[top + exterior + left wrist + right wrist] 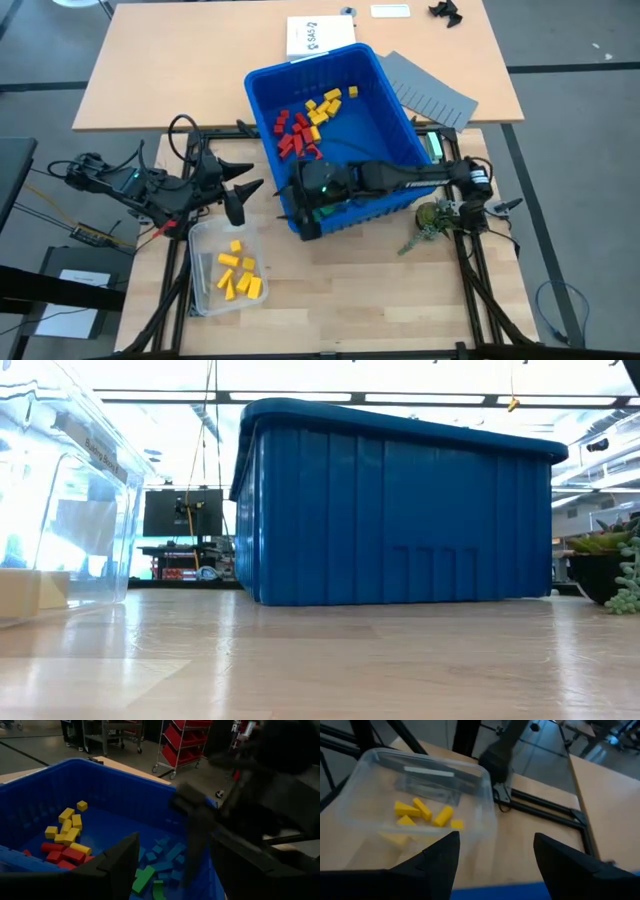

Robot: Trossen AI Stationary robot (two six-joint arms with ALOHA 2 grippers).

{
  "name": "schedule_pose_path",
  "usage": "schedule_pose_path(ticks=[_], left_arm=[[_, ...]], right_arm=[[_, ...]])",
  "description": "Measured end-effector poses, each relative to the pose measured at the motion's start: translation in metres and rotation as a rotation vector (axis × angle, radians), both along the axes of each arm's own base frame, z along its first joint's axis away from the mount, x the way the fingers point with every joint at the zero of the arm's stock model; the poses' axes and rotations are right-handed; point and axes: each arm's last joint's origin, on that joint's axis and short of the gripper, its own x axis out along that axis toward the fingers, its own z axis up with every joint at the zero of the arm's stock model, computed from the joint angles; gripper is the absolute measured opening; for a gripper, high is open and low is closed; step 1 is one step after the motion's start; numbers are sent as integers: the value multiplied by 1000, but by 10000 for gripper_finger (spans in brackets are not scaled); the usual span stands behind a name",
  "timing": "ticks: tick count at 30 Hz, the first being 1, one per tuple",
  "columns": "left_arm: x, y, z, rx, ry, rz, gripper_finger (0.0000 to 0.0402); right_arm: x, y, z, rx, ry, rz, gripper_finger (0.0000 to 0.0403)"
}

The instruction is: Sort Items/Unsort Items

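A white sheet (320,37) at the top centre of the high view bears writing large enough to read. Red and yellow blocks (305,123) lie at mixed angles in the blue bin (395,128); more yellow blocks (240,272) sit in the clear container (202,240) at lower left. The right gripper (305,208) hangs over the bin's near wall, jaws apart and empty; the left gripper (245,180) waits beside the bin, also spread.

Bare tabletop (380,290) beside the clear tub (205,240); blue bin (400,140) near wall blocked by right arm (400,180).
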Motion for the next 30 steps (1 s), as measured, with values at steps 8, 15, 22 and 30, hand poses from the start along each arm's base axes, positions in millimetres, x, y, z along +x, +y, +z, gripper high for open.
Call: schedule_pose_path(ticks=[8,15,22,30], left_arm=[[0,0,0,0,0,0,248],[0,0,0,0,0,0,248],[0,0,0,0,0,0,248],[0,0,0,0,0,1,248]], right_arm=[[-25,-36,22,0,22,-83,245],[-45,-76,37,0,19,-185,244],[-53,-115,36,6,31,-291,244],[-60,-154,19,71,61,-402,243]])
